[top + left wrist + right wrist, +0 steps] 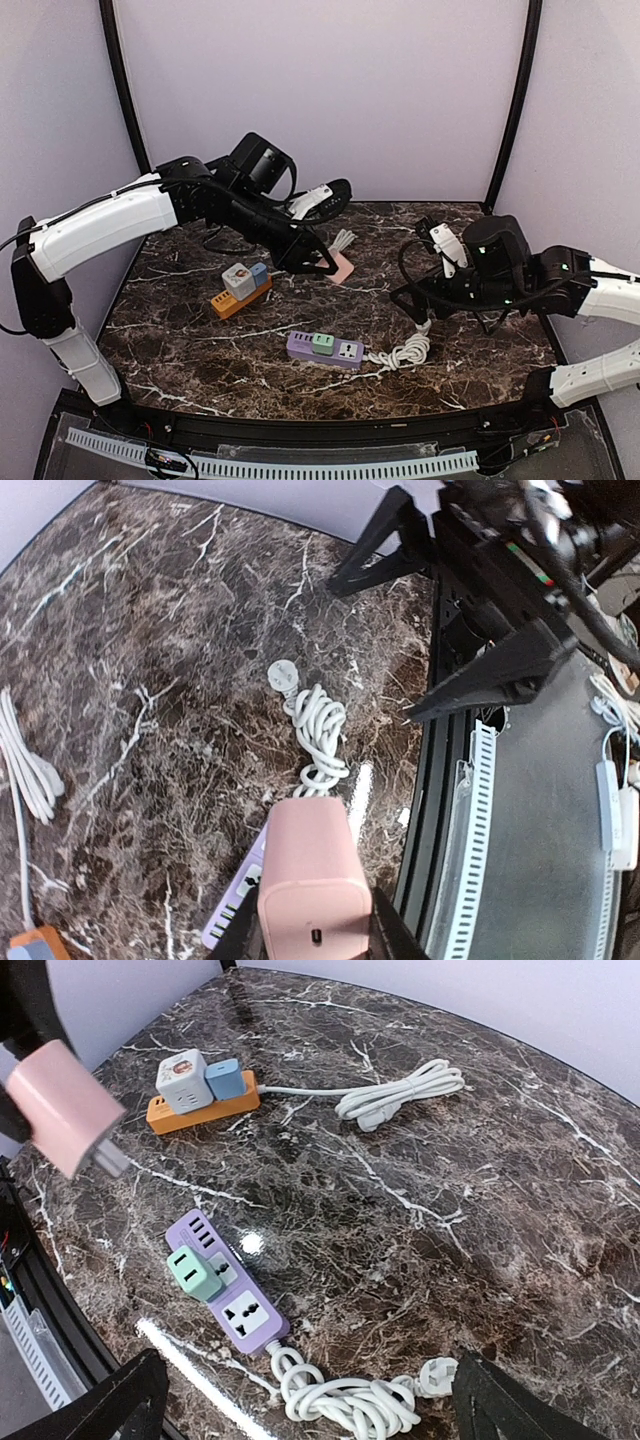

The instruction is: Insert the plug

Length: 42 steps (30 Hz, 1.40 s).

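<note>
One pink plug (313, 865) sits clamped in the left pincer (313, 935), aloft over the desk (180, 340), apart from the purple power strip (225, 1285). The right pincer (310, 1415) gapes wide, empty, above the strip's coiled cord (405, 352).

Top external: fixed, high above and behind the arm bases, facing forward and down; distant, taking in the whole marble table (200, 380), purple power strip (325, 349) low at centre; left wrist: above the strip's far side, facing down toward its right end and the near table edge; close, strip (232, 920) cropped at bottom behind the pink plug (312, 880); right wrist: right of the strip (235, 1300), facing left and down across it; middling range; shared by all three: strip, pink plug, white coiled cable (405, 352) at the strip's right end.
</note>
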{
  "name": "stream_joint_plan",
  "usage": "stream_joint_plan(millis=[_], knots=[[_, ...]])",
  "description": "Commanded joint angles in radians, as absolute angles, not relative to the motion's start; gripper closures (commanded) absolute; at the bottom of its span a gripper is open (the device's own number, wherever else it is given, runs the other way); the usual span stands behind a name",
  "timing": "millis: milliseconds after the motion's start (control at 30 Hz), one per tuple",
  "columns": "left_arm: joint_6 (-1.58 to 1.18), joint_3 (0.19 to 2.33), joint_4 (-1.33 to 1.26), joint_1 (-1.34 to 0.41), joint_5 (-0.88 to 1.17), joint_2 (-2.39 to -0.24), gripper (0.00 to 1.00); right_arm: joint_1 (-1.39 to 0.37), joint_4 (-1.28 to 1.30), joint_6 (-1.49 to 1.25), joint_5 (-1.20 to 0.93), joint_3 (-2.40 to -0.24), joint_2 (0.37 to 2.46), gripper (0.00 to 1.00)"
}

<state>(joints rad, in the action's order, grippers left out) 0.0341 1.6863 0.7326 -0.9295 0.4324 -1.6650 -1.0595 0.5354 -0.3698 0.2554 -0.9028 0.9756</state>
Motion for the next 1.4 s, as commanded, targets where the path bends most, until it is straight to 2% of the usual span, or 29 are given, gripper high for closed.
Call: stream_joint_plan(millis=[0,300,467,600,833,1367], knots=[[0.287,1.683,0.744,-0.931,0.487,-1.602,0.99,-1.06,0.552,-0.407,0.352,-0.928,0.982,0.01],[0.519,1.842,1.016,-0.939,0.477,-1.711,0.99,-1.055,0.621,-0.445,0.433,-0.954,0.987,0.02],[0.638,1.863,1.069,-0.966,0.44,-1.743,0.99,-1.038,0.679,-0.547,0.462,-0.971,1.003,0.01],[0.771,1.881,1.113,-0.994,0.395,-1.772,0.99,-0.991,0.733,-0.617,0.408,-0.991,1.023,0.01],[0.789,1.928,1.121,-1.026,0.378,-1.867,0.99,-0.912,0.773,-0.67,0.275,-0.974,1.048,0.01],[0.745,1.983,1.122,-1.11,0.281,-2.039,0.99,-0.902,0.788,-0.667,0.255,-0.944,1.046,0.01]])
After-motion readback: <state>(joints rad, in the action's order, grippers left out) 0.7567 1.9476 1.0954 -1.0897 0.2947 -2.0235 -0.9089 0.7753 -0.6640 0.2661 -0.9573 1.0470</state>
